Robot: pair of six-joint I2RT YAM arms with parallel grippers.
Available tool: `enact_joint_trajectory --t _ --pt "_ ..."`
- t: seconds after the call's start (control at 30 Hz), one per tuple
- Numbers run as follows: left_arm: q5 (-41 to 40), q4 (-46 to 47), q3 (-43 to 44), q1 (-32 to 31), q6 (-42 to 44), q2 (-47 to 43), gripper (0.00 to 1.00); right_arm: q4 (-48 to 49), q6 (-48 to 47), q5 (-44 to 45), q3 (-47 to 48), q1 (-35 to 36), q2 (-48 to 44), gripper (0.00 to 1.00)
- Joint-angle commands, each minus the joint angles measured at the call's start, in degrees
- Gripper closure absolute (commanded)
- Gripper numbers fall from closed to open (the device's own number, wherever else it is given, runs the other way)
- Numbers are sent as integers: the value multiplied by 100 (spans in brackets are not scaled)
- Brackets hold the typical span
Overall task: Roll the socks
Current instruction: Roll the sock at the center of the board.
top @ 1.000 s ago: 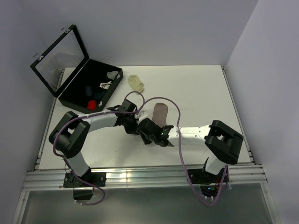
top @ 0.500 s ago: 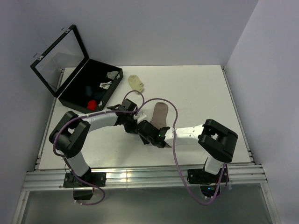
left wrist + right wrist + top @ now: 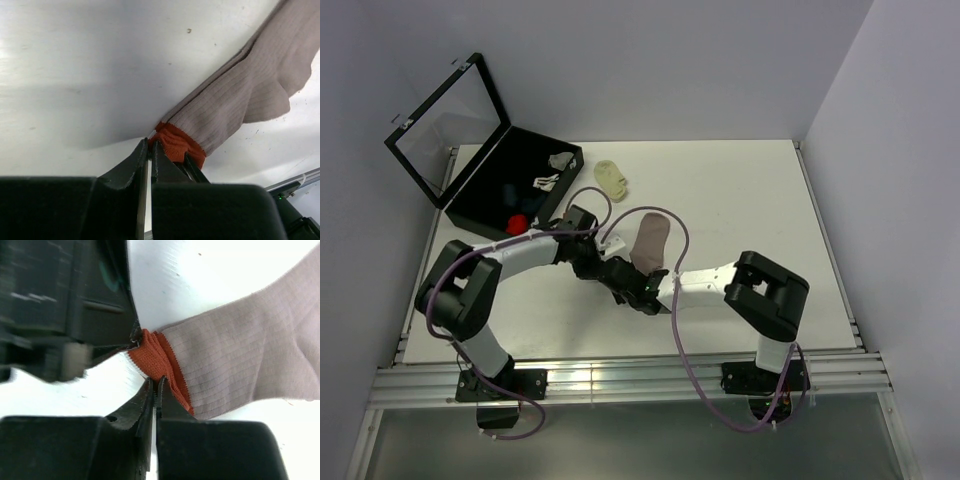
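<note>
Red cuff (image 3: 160, 362) toward the arms, the dusty-pink sock (image 3: 648, 238) lay flat on the white surface (image 3: 750, 190), approx. mid-table, foot end pointing at the back wall. Both arms reached in & met at that cuff. Left hand (image 3: 149, 144): fingers pressed together, tips nipping a bunched corner of the cuff. Right hand (image 3: 154, 381): fingers together too, pinching the cuff's edge just beside the left one. The rest of the sock lay slack, w/ a crease along its length. At back left sat a black case (image 3: 480, 205), lid up, w/ a red item (image 3: 518, 222) & small pale bits (image 3: 552, 170) inside. A pale-yellow sock (image 3: 612, 177) lay just beside the case.
</note>
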Motion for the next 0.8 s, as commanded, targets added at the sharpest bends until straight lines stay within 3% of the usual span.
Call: enact_joint_trajectory --t 0.0,0.17,0.2,0.37,0.6,0.77 --pt "-281 -228 -172 239 174 -472 91 -1074 180 -714 -438 -60 491 100" --pt "-299 17 -383 266 16 -876 70 -451 329 -2146 -597 -367 17 100" --pt "-299 114 -461 274 -36 -1025 59 -336 425 -2297 -632 -438 -36 100" --pt "-326 387 -690 266 -160 -1456 34 560 856 -4288 -957 -1228 -283 100" --pt "-10 844 -1112 248 -283 -1633 36 2642 2427 -6303 -1773 -2380 -160 100" --pt "96 967 -1086 99 -327 -1432 39 4353 3483 -6964 -2161 -2855 481 100"
